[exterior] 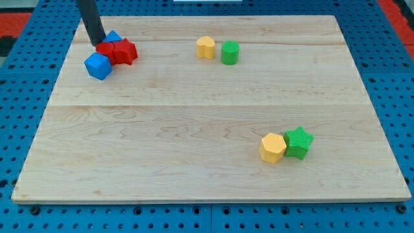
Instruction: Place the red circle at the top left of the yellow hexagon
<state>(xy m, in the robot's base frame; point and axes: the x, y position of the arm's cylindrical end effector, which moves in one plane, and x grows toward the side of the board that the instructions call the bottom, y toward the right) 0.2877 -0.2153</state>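
Observation:
The red circle (105,50) sits near the view's top left, in a tight cluster with a red star-like block (125,51) on its right, a blue cube (98,66) below it and a small blue block (114,37) above it. My tip (97,41) rests at the red circle's upper left edge, touching or nearly touching it. The yellow hexagon (272,147) lies far off at the view's lower right, against a green star (298,142) on its right.
A yellow block (206,47) and a green cylinder (229,52) sit side by side at the top centre. The wooden board (194,168) lies on a blue pegboard, with its edges close to the blocks at the top left.

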